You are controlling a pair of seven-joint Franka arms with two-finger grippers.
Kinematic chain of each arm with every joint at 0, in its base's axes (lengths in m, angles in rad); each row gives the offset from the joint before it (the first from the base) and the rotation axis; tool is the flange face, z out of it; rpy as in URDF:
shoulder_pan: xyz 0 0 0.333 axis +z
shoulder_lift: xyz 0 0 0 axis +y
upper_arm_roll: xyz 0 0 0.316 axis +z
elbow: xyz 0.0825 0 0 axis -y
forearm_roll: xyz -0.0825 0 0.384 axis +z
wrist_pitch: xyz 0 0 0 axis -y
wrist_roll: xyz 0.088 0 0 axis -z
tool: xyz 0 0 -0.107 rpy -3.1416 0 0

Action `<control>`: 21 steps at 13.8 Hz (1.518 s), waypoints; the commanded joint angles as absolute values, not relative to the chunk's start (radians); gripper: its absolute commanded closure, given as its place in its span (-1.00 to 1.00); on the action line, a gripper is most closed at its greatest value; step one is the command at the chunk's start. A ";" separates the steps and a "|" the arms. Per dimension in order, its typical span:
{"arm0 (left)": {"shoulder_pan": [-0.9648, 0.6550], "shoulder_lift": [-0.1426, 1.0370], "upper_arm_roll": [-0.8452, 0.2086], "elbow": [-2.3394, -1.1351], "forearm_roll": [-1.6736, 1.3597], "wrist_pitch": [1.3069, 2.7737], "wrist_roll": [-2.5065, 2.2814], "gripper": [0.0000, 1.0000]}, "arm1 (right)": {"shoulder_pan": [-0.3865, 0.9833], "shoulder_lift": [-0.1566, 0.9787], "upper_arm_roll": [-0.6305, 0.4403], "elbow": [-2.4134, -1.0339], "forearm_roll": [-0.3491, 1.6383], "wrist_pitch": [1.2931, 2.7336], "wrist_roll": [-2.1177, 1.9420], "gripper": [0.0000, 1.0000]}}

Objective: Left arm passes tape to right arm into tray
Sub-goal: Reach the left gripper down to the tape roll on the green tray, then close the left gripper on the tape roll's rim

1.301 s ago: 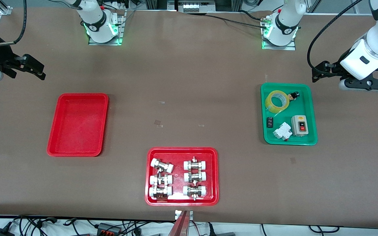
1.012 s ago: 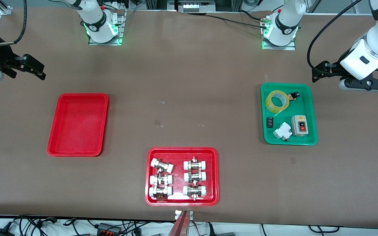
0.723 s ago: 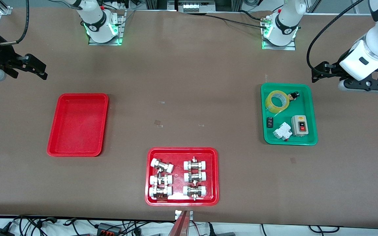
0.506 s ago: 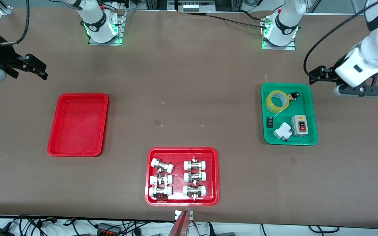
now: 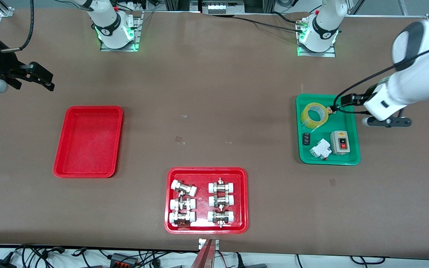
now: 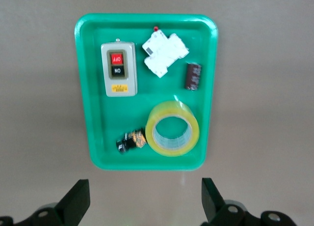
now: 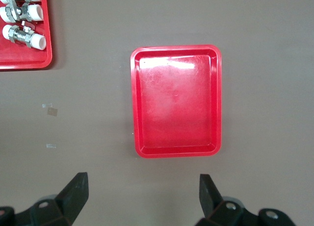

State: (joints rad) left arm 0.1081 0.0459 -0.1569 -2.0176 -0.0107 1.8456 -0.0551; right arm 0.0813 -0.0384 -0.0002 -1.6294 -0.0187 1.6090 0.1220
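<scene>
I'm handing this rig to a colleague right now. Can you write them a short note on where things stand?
Left gripper: open, empty, up over the edge of the green tray.
Right gripper: open, empty, waiting at the right arm's end of the table, the plain red tray in its wrist view.
Tape: lying in the green tray beside a small dark part, untouched.
Done: nothing yet; the red tray holds nothing.
Left: left arm picks up the tape, passes it to the right arm, which sets it in the red tray.
</scene>
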 commanded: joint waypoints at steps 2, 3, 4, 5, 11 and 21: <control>0.118 -0.042 -0.166 -2.336 -0.026 2.125 -0.051 -1.00 | 0.084 -0.040 0.003 -1.623 -0.025 1.597 0.138 -1.00; 0.118 0.016 -0.166 -2.353 -0.026 2.202 -0.052 -1.00 | 0.084 -0.040 0.003 -1.623 -0.025 1.597 0.138 -1.00; 0.118 0.085 -0.166 -2.362 -0.026 2.268 -0.052 -1.00 | 0.084 -0.038 0.003 -1.623 -0.025 1.597 0.138 -1.00; 0.118 0.122 -0.166 -2.382 -0.026 2.316 -0.052 -1.00 | 0.084 -0.038 0.003 -1.623 -0.025 1.597 0.138 -1.00; 0.112 0.164 -0.166 -2.433 -0.026 2.374 -0.110 -1.00 | 0.084 -0.040 0.003 -1.624 -0.025 1.597 0.138 -1.00; 0.112 0.207 -0.164 -2.434 -0.025 2.399 -0.117 0.30 | 0.084 -0.038 0.003 -1.624 -0.025 1.597 0.138 -1.00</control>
State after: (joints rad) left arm 0.1112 0.2110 -0.1602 -2.4248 -0.0107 2.3799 -0.1131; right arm 0.0814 -0.0361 -0.0003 -1.6294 -0.0187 1.6088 0.1220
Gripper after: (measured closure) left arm 0.238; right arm 0.000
